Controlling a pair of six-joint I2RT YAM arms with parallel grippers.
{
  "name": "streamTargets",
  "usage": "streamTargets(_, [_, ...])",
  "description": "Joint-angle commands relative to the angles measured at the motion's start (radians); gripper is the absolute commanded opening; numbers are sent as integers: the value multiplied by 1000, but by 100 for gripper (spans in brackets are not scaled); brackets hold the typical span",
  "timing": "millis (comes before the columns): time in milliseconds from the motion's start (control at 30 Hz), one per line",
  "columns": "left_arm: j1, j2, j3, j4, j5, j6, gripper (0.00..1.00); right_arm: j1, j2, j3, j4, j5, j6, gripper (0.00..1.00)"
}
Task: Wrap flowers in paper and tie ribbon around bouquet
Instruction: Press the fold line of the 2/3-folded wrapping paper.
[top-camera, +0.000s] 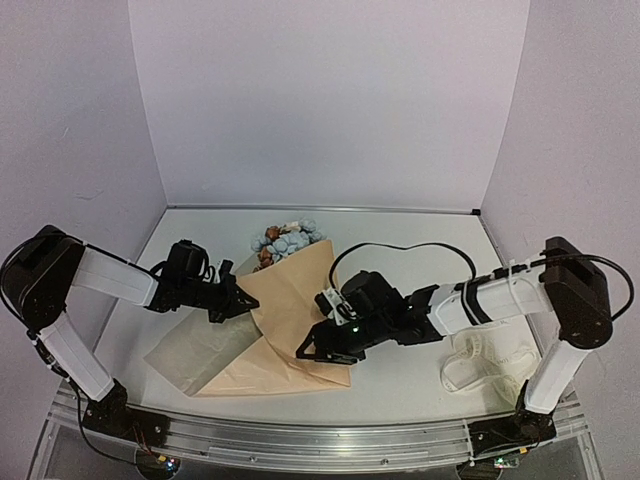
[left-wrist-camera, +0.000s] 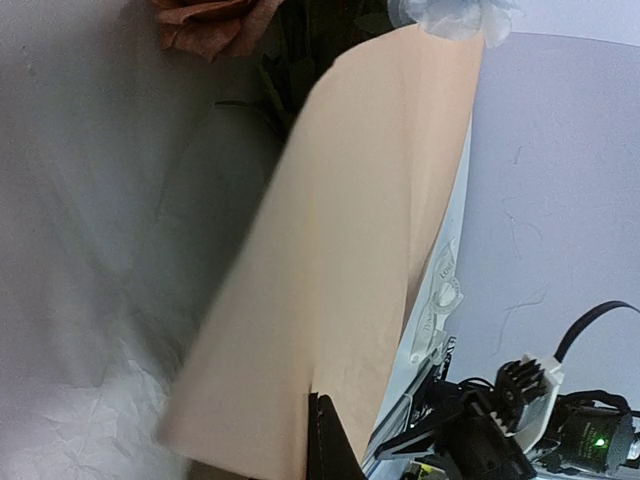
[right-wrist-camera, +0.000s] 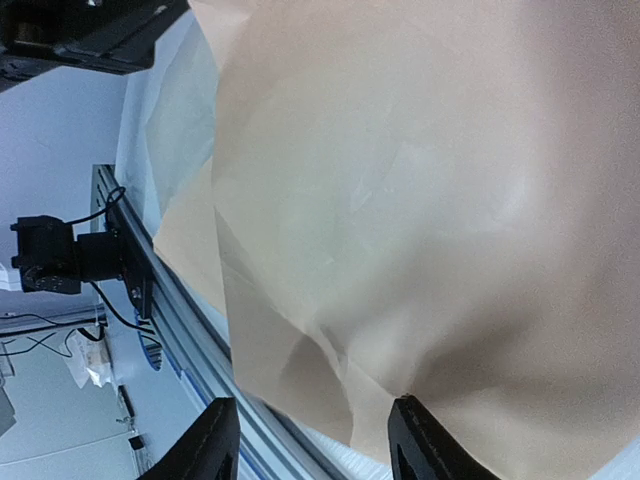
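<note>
**Two robot arms at a half-wrapped bouquet**

The paper (top-camera: 290, 300) lies mid-desk (top-camera: 400, 395), folded over the flowers (top-camera: 285, 240), whose blue and rusty-brown blooms poke out at its far end. The left pincer (top-camera: 240, 298) is clamped on the paper's left edge, holding a flap raised. The right pincer (top-camera: 318, 345) rests at the paper's right edge, jaws apart, gripping nothing. The ribbon (top-camera: 485, 360) lies well apart, near the right arm's base.

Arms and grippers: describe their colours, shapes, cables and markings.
The left arm and right arm have white links and black joints. The left gripper and right gripper are black, with flat black fingers. A black cable loops above the right arm; a green light glows at its wrist.
</note>
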Motion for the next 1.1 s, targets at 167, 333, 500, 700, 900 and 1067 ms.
streamTargets(167, [6,-75,48,-123,-37,106,0,-10,-49,-106,8,37,35,26])
streamTargets(333, [6,-65,50,-146,-47,135,0,-10,-12,-140,46,33,64,18])
streamTargets(500, [6,-69,65,-181,-70,172,0,-4,36,-156,79,30,89,14])
streamTargets(700, [5,-88,86,-249,-118,212,4,1,78,-162,101,35,102,12])
streamTargets(900, [-1,-247,117,-453,-311,273,38,3,81,-167,106,43,105,12])
streamTargets(1067, [-133,-346,209,-596,-458,336,41,9,84,-154,106,47,108,12])
